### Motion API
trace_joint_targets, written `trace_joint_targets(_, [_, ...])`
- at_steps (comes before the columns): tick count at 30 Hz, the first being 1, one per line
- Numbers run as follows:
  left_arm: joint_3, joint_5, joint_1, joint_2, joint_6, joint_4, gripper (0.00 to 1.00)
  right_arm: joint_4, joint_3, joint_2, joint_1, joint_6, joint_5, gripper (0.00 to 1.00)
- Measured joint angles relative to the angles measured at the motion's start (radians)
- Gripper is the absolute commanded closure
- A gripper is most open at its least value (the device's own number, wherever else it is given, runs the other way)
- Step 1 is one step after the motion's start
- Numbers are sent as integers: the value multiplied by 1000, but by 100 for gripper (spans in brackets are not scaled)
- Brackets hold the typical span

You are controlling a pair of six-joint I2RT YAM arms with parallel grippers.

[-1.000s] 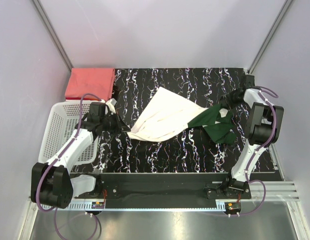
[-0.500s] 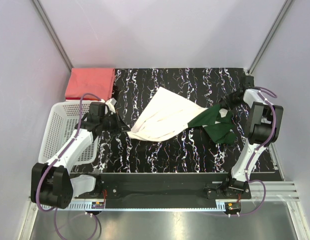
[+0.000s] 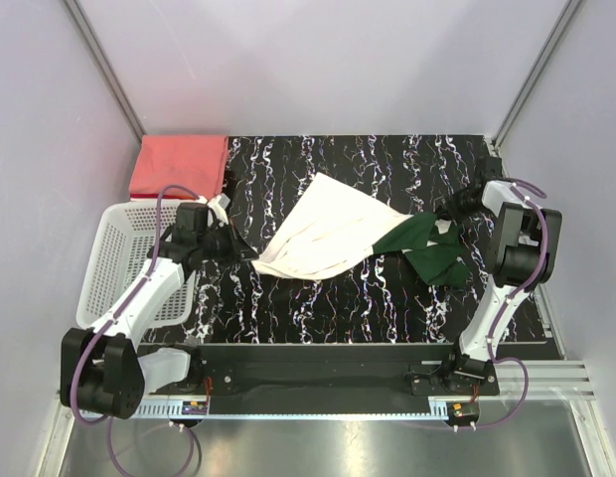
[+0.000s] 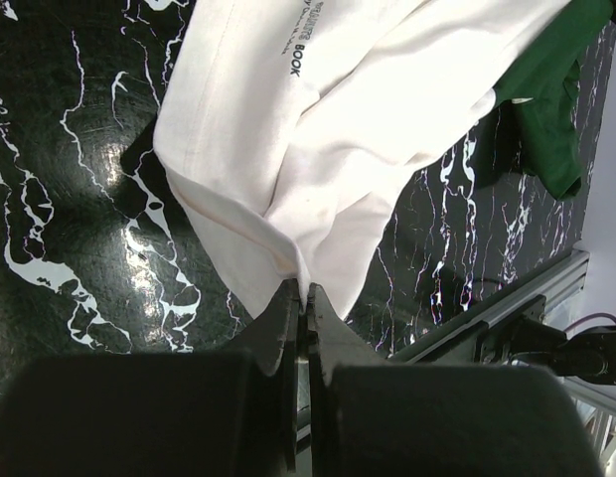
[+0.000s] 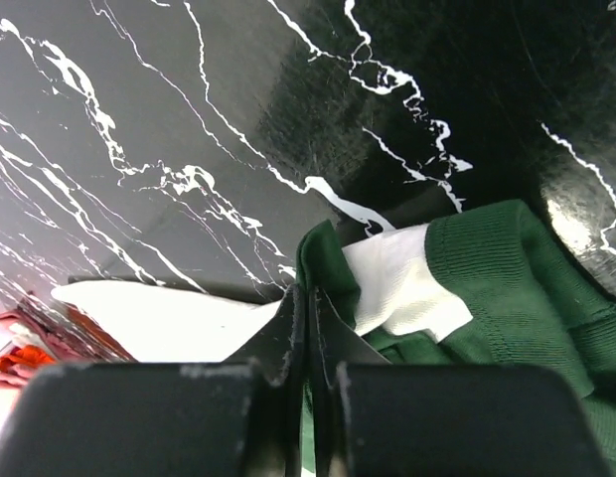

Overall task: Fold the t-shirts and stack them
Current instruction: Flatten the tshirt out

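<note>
Jaws of our left tool (image 4: 300, 293) are pressed together, and we see them pinching a folded edge of the cream-white t-shirt (image 4: 368, 129), so that the cloth rises to a point between the tips. From that pinch the shirt fans away across the black marbled desk (image 3: 318, 308), with a line of dark printed lettering (image 4: 293, 55) showing on its upper layer. Our right tool (image 5: 308, 293) is likewise closed tight, its tips nipping a fold of the shirt's dark green part (image 5: 507, 288), just beside a white patch of cloth. From above we find the left tool (image 3: 246, 253) at the shirt's left corner and the right tool (image 3: 449, 213) at the green end, with the cream-white t-shirt (image 3: 328, 234) stretched crumpled between them near the middle of the desk. The green part (image 3: 437, 256) lies bunched on the right. Well apart from all this, the salmon-red t-shirt (image 3: 179, 164) rests folded flat at the far left corner, just beyond the white mesh basket (image 3: 114, 258) that stands beside our left arm.
</note>
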Motion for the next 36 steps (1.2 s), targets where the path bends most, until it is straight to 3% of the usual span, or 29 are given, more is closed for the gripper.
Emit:
trace_joint_targets(8, [86,-67,0,-12,-55,-29,100,-88,59,-105,-1,-83,109,100])
trace_joint_targets(20, [766,-225,15,24,-147,3,100,-90,441,-660,-1,-196,363,100])
trace_joint_targets(31, [731,-201,18,-275,-197,-67,100,-187,465,-1074,-1,-270,431,100])
trace_joint_targets(36, [794,-179,18,-364,-216,-104,100,-262,621,-1130,-1,-291,433,100])
